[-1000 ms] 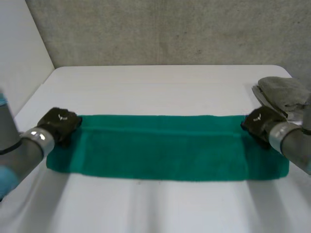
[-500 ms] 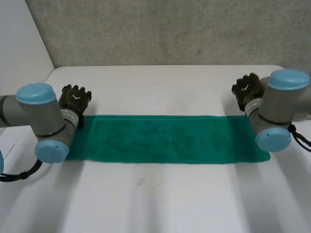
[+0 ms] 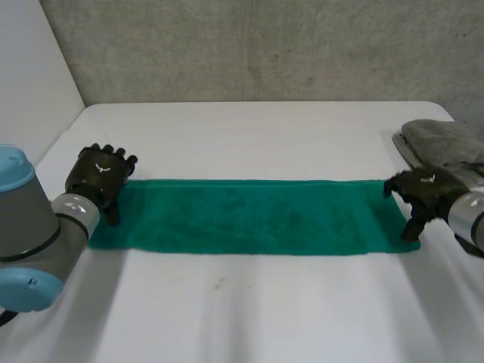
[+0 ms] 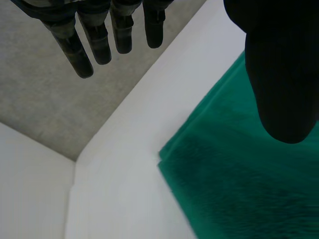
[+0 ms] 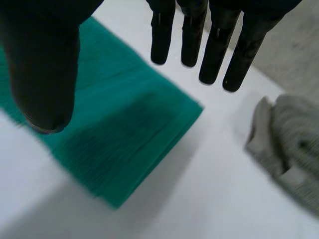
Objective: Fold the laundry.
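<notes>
Nearest the camera, the white table (image 3: 249,318) is showing bare surface. The green towel (image 3: 249,216) is stretching across the table's middle as a long narrow strip, doubled lengthwise (layered edges are showing at its corner in the left wrist view). It is lying flat and straight, prob. so the next fold can bring the short ends together.

The left robot hand (image 3: 98,175) is hovering at the strip's left end, by the far corner. Its fingers (image 4: 99,35) are hanging straight, well apart from the thumb, and gripping nothing, w/ the towel corner sitting below the palm. The right robot hand (image 3: 423,193) is mirroring it at the right end, w/ fingers (image 5: 219,45) extended, thumb wide, unclenched and empty, the towel end lying beneath. Whether either thumb tip is brushing the cloth cannot be told. W/ one robot hand at each end, each seems placed to take its end for a crosswise fold.

Farther back on the right, a grey cloth (image 3: 446,144) is resting in a heap near the table edge, apart from the towel, likely another laundry item.
</notes>
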{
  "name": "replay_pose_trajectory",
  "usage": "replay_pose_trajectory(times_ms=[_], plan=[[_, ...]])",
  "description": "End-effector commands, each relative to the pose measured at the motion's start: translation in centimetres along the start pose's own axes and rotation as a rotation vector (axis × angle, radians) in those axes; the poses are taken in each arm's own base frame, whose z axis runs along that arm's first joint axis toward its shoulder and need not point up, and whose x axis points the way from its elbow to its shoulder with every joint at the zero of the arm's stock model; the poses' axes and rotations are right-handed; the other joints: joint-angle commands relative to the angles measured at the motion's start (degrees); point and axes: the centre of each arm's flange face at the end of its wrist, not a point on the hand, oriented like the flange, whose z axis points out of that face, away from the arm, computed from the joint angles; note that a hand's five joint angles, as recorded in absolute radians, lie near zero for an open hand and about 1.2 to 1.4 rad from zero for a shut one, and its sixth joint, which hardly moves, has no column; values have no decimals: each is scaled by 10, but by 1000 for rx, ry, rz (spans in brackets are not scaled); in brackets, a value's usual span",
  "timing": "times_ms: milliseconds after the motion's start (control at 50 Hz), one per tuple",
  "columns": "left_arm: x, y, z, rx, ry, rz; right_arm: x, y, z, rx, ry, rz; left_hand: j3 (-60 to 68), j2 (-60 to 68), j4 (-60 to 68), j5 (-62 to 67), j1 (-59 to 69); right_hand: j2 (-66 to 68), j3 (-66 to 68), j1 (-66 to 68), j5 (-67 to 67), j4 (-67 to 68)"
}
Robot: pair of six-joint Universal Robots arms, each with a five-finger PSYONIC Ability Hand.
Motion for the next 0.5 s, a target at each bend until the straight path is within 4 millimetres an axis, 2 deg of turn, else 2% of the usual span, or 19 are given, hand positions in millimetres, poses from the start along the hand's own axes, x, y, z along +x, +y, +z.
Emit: replay_pose_trajectory(times_ms=[20,160,300,380,400,500], plan=[[6,1,-2,6,25,-85,1,33,16,12,-3,41,-9,-6,-8,-20,-1,131,125,160,131,125],[7,3,-1,1,27,-89,-1,44,27,-4,-14,50,-9,-6,-8,-20,-1,173,167,202,173,167],[7,5,-1,-5,26,-90,0,47,31,-7,-10,47,-9,-6,-8,-20,-1,296,290,325,296,290],[7,4,-1,-3,27,-90,-1,50,34,-12,-15,44,-9,-6,-8,-20,-1,460,455,489,460,455],[8,5,-1,-3,29,-89,-1,50,34,-12,-17,43,-9,-6,-8,-20,-1,558,553,587,558,553],[6,5,-1,-5,25,-90,9,52,34,-21,6,52,-9,-6,-8,-20,-1,559,554,588,559,554]])
